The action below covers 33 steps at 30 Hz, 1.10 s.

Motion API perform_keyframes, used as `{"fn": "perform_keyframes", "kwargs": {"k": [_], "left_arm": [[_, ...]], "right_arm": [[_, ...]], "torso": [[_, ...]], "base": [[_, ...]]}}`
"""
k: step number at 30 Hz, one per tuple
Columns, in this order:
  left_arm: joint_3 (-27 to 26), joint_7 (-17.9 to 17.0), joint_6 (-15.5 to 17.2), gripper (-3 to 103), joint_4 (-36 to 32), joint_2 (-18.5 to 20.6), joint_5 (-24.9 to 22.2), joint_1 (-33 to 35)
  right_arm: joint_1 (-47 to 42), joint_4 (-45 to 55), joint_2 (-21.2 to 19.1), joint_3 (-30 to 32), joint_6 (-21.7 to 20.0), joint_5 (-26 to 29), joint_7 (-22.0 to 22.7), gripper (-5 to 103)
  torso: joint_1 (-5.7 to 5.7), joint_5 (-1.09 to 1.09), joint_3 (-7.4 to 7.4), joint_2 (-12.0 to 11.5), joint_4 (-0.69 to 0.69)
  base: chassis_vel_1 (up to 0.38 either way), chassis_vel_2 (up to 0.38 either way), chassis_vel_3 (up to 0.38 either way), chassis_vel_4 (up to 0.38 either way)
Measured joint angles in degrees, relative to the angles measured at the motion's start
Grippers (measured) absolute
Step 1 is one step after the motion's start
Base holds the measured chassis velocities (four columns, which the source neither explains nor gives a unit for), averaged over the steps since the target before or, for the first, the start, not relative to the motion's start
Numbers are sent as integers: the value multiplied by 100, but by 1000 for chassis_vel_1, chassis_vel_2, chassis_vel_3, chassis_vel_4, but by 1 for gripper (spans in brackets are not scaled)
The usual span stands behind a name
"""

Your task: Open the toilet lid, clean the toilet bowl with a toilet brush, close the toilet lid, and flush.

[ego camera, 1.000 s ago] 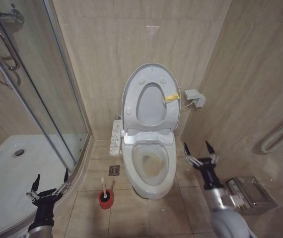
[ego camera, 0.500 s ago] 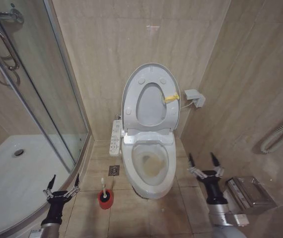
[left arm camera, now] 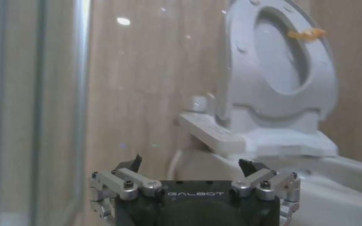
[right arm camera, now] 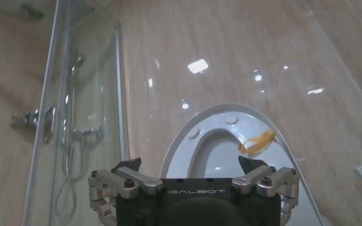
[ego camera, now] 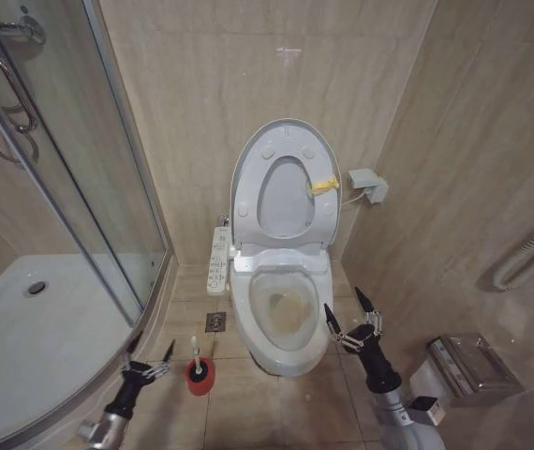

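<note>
Both arms have swung inward: the empty, spread left end effector [ego camera: 150,357] now sits just beside the toilet brush [ego camera: 196,361], right end effector [ego camera: 351,317] open beside the toilet bowl [ego camera: 284,314], lid raised.

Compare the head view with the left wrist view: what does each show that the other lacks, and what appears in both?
Head view alone: the small white-handled toilet brush standing in its round red holder on the tiled floor, the stained white ceramic toilet bowl, and the right gripper with jaws open beside the bowl.

Left wrist view alone: the maker's name on the gripper body.

Both: the raised glossy white oval toilet lid, its yellow tag, and the left gripper, jaws open.
</note>
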Motion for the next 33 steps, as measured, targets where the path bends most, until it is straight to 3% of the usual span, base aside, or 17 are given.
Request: {"fn": "perform_keyframes", "kwargs": {"k": [5,11,21,33], "left_arm": [[324,5,-105,100,649,-68,416,-504],[610,-394,-181,100,1340,-151,710,-1002],[817,-558,-172,100,2127,-373,887,-1542],[988,-566,-167,97,2362,-375,1105,-1633]], "right_arm": [[-26,217,-114,41,-113,51,345,100],[-69,456,-195,79,-107,-172,894,100],[-127,818,-158,23,-113,-343,960,100],[-102,818,-101,-30,-108,-416,951,100]], "torso": [[0,0,0,0,-2],[0,0,0,0,0],[0,0,0,0,-1],[-1,0,-1,0,1]], "base": [[0,0,0,0],[0,0,0,0],[0,0,0,0],[0,0,0,0]]}}
